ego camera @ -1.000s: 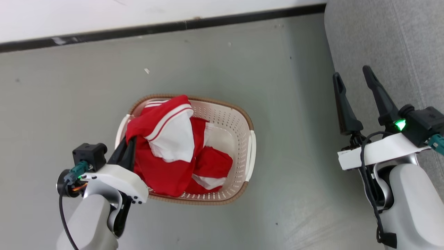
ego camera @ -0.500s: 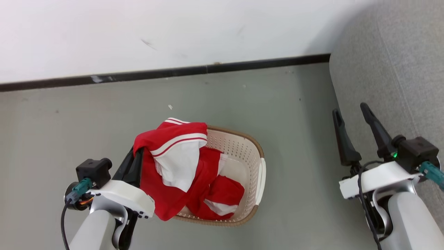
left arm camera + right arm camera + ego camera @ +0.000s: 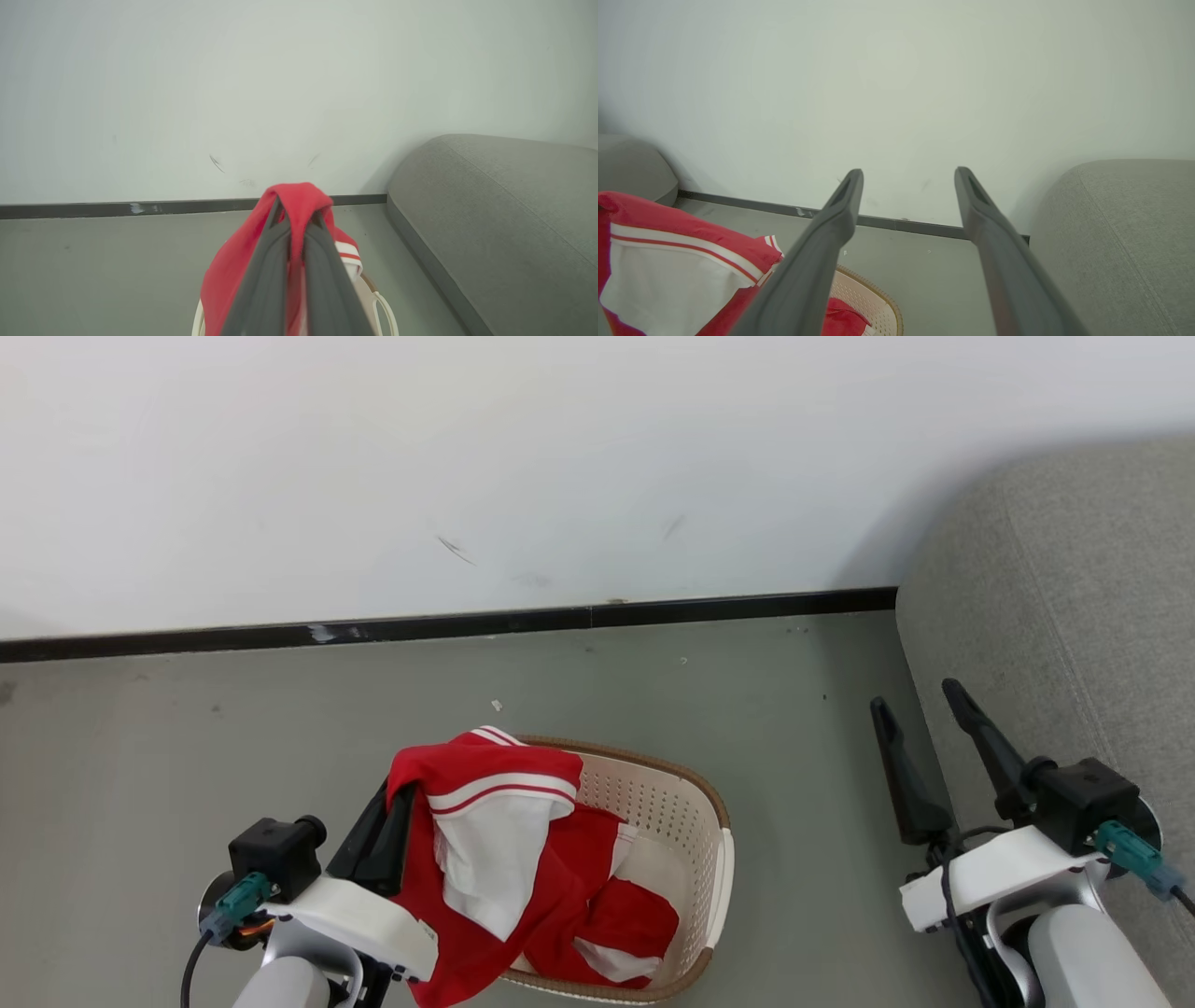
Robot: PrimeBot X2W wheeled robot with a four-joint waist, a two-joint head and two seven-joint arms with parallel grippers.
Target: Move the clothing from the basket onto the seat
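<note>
My left gripper (image 3: 400, 795) is shut on a bright red garment with a white panel and stripe trim (image 3: 495, 831). The garment hangs lifted over the left side of the cream basket (image 3: 693, 786). In the left wrist view the red fabric (image 3: 299, 193) drapes over the closed fingertips. More red clothing (image 3: 644, 919) lies inside the basket. My right gripper (image 3: 915, 698) is open and holds nothing, beside the grey sofa seat (image 3: 1055, 616). The right wrist view shows that gripper (image 3: 909, 171), the lifted garment (image 3: 668, 233), the basket rim (image 3: 878, 282) and the seat (image 3: 1125, 224).
A white wall with a black skirting strip (image 3: 467, 623) runs behind the basket. Grey floor (image 3: 803, 821) separates the basket from the sofa on the right. In the left wrist view the sofa (image 3: 504, 210) rises at the right, and a basket handle (image 3: 385, 308) shows.
The head camera has tilted up, bringing more wall into view. My left gripper has raised the red garment higher out of the basket. The right gripper stays open.
</note>
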